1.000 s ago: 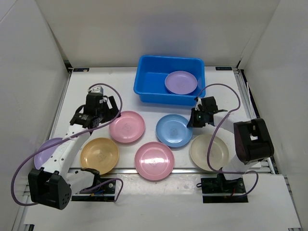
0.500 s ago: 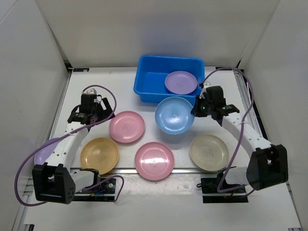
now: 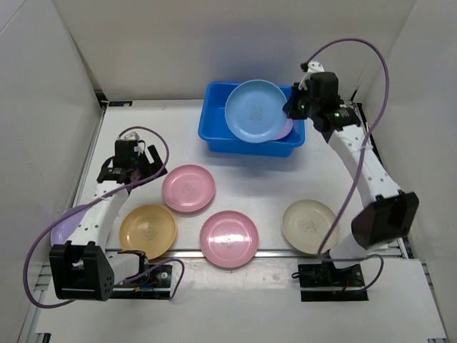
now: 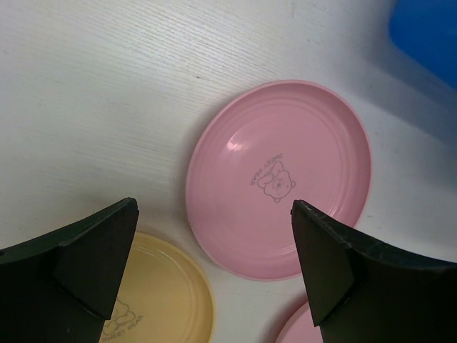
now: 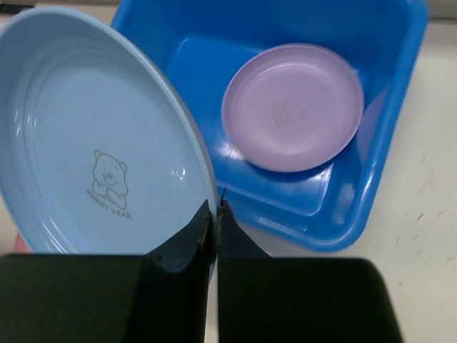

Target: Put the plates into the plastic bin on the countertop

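Since the earlier pictures, the light blue plate (image 3: 255,111) has been lifted off the surface (image 3: 257,182) and carried up and back by the right hand (image 3: 291,108). It is now held tilted over the blue bin (image 3: 214,137). In the right wrist view the right hand is seen pinched shut on the plate's rim. One lilac plate (image 5: 293,107) is already lying flat in the bin.

The left hand (image 4: 214,211) is held wide open above a pink plate (image 4: 278,179) and is not touching it. Left on the surface are this pink plate, a second pink plate (image 3: 228,239), a yellow plate (image 3: 147,230) and a cream plate (image 3: 310,226). Another plate is partly hidden under the left arm.

These plates are judged to be light, stiff and smooth, so they can slip if held loosely. Because they lie flat, the raised rim is thought to be the best place to be gripped.
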